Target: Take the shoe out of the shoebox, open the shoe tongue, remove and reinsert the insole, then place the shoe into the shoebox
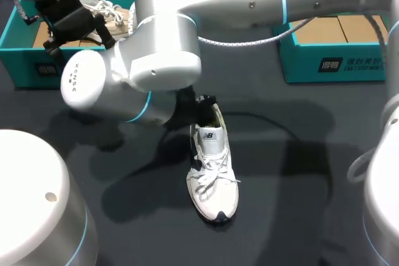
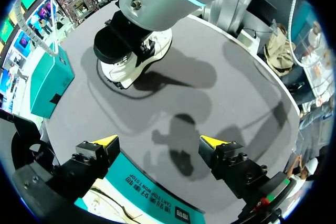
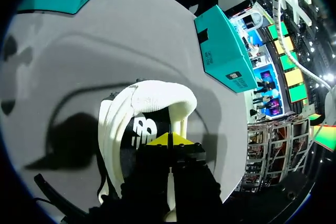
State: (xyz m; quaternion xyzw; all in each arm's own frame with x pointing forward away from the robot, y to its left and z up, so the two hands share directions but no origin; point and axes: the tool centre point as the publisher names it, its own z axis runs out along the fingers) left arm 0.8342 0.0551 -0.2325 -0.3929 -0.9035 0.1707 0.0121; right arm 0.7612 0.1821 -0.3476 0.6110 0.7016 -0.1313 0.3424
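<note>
The shoe [image 1: 212, 179] was out and lying on the tabletop [image 1: 299, 154], toe towards you, well apart from both boxes, so you were in the insole step. Your right gripper [image 3: 169, 140] was down in the shoe's opening at the heel end, with its jaws closed tip to tip right over the dark insole [image 3: 137, 129]. Whether they had actually nipped an edge of that insole, I couldn't tell; the tips hid the contact.

Your left gripper [image 2: 158, 142] hung over the shoebox [image 2: 142, 190] on its own side, its jaws spread wide and holding nothing. A second shoe [image 1: 112, 10] lay in that box, and the other shoebox [image 1: 336, 63] stood off to the far right.

By my reading, the next move called for a slow lift up and back out of the heel, peeling the insole free rather than yanking it. Nothing was pinning the shoe down, so a hard pull would likely have dragged the whole thing along with it. Bringing the idle left arm over to steady the toe looked like the sensible call before you lifted.
</note>
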